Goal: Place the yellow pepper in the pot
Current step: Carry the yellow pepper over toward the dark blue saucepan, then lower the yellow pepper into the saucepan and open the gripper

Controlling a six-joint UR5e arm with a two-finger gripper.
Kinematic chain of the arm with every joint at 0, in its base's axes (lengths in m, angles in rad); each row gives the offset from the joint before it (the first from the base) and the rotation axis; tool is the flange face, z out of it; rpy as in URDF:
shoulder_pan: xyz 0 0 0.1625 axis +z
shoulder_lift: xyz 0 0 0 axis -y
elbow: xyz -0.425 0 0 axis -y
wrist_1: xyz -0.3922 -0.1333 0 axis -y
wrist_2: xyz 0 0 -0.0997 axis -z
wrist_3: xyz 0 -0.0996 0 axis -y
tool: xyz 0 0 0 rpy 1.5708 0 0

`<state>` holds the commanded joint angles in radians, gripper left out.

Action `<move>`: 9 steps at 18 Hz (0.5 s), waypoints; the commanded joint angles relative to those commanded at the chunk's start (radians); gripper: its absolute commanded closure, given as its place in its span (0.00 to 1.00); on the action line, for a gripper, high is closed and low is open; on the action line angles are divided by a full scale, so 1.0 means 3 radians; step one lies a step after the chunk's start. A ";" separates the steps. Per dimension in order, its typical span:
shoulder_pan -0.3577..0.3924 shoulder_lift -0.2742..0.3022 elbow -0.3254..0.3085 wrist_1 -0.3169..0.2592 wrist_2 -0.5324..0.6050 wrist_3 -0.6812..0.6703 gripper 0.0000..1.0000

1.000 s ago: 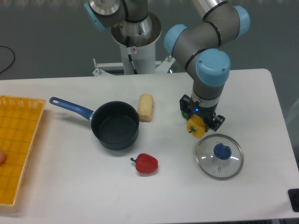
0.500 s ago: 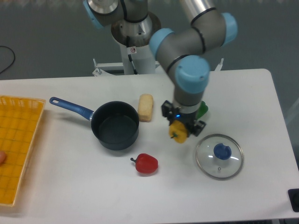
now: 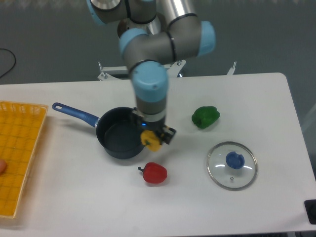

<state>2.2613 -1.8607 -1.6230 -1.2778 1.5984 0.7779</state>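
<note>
1. Starting at the far left of the frame, one yellow mesh tray (image 3: 19, 148) lies on the white table (image 3: 74, 207), cut off by the left edge; a small pinkish thing shows at its left border, too little of it to name.
2. Right of the tray sits one pot (image 3: 118, 140), dark and round, its blue handle (image 3: 75, 113) reaching toward the upper left; its inside looks bare where it shows.
3. Over the pot's right rim hangs the single gripper (image 3: 152, 137), pointing down from the grey arm (image 3: 150, 64) with pale blue joint caps; its jaws are closed onto the yellow pepper (image 3: 150, 141), which is held in the air just at the pot's right edge, partly over the rim and not inside the pot; a small blue light glows on the gripper body.
4. Below the gripper, lower middle of the frame, one red pepper (image 3: 155, 173) lies on the table, stem to the left, apart from the pot.
5. Right of centre, one green pepper (image 3: 205, 117) rests on the table, well apart from the arm.
6. Lower right of that, one round glass lid (image 3: 232, 165) with a blue knob lies flat.
7. At the lower right corner a dark object (image 3: 311, 211) is cut off by the frame edge.
8. Count: three peppers, one of each colour; one pot; one lid; one tray.
9. No brand, label or writing can be read anywhere.
</note>
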 joint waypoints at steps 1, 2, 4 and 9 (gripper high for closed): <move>-0.0071 0.0000 0.0000 0.0000 0.0005 -0.0066 0.60; -0.0138 0.0000 0.0000 0.0000 0.0010 -0.0118 0.60; -0.0245 -0.0005 -0.0015 0.0000 0.0010 -0.0169 0.60; -0.0364 -0.0010 -0.0179 0.0026 0.0199 -0.0180 0.60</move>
<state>2.1522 -1.8638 -1.6765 -1.2701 1.6582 0.7240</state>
